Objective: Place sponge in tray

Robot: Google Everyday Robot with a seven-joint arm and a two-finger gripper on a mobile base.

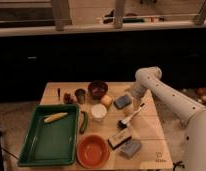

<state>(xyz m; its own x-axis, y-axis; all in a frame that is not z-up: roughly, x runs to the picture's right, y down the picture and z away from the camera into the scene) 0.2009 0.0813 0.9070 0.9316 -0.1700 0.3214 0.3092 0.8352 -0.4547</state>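
Observation:
The slate-blue sponge lies flat on the wooden table, right of a small yellow item. The large green tray stands at the table's front left with a corn cob in it. My gripper hangs from the white arm, pointing down at the sponge's right edge, close over it. I cannot tell whether it touches the sponge. The tray is far to the left of the gripper.
A white cup, a dark bowl, a small dark cup and a green vegetable stand between sponge and tray. A round orange bowl, a black-and-tan block, a paler grey-blue pad and a brush lie in front.

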